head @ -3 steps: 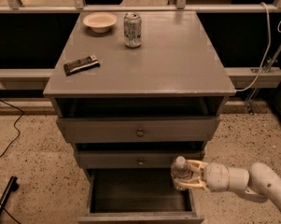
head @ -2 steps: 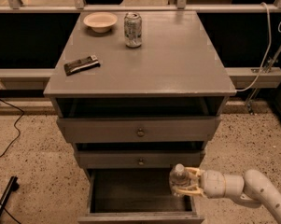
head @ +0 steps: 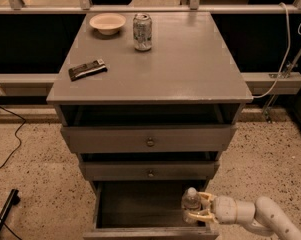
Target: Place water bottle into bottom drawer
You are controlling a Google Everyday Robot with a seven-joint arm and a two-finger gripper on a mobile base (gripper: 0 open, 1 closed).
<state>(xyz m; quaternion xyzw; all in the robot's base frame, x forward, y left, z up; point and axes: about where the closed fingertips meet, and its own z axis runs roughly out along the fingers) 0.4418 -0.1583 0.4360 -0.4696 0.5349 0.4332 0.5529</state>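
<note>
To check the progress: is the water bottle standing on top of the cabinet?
No, the gripper holds the water bottle upright at the right side of the open bottom drawer.

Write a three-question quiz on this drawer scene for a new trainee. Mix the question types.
1. True or false: the bottom drawer is shut.
2. The gripper, at that drawer's right side, grips which item? A) apple B) water bottle C) sponge
3. How many items sit on the cabinet top?
Key: 1 false, it is pulled open. 2 B. 3 three: bowl, soda can, dark packet.
</note>
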